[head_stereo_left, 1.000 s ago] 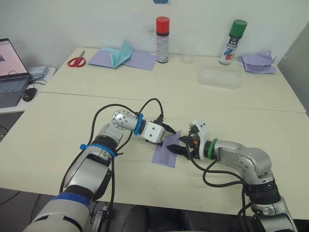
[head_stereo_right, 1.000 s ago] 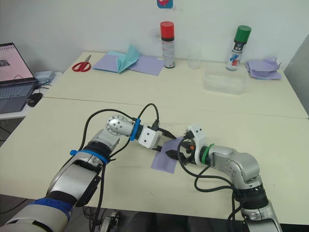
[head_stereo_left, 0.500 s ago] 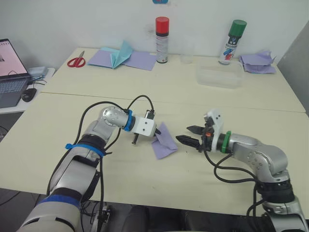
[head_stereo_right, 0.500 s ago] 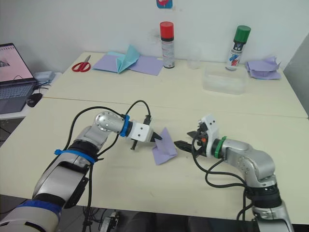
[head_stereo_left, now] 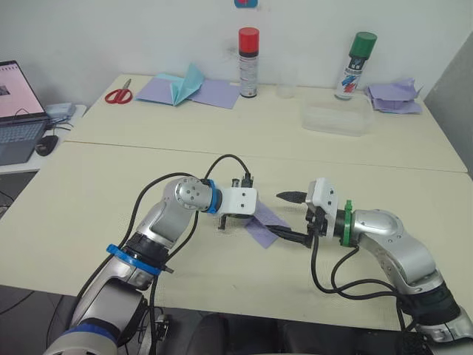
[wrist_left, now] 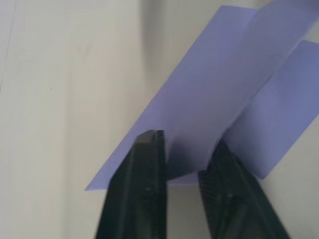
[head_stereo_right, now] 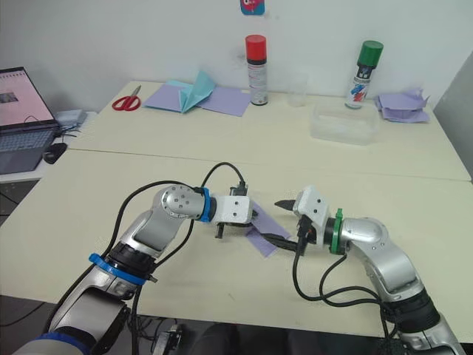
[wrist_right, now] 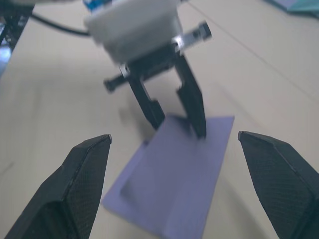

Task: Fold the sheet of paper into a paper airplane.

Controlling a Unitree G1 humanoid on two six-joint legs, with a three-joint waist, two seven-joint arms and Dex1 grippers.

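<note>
The left gripper (head_stereo_left: pixel 251 220) reaches in from the table's (head_stereo_left: pixel 89 192) near left, elbow bent and forearm running level toward the middle, and its two black fingers straddle the left end of the sheet of paper (head_stereo_left: pixel 267 221), parted with the paper's edge between them. The right gripper (head_stereo_left: pixel 290 216) comes from the near right, forearm angled inward, its fingers spread wide: one is raised above the sheet and the other hovers at the sheet's right end. The lavender sheet, partly folded, lies on the table's front half, near the middle, between the two grippers. Along the far edge stand a red-capped spray can (head_stereo_left: pixel 248 62) and a green-capped spray can (head_stereo_left: pixel 355 65), with a clear plastic tray (head_stereo_left: pixel 336 118) in front of the latter, red scissors (head_stereo_left: pixel 117 93) and a pale-blue paper shape (head_stereo_left: pixel 186 83) at the far left, and a heap of lavender papers (head_stereo_left: pixel 395 97) at the far right corner.

From the left wrist, the black fingers (wrist_left: pixel 144 194) stand apart, straddling the sheet's near edge, one fold layer overlapping another.

From the right wrist, the wide-set fingertips (wrist_right: pixel 75 189) frame the sheet and the left gripper, whose fingers straddle its far edge.
</note>
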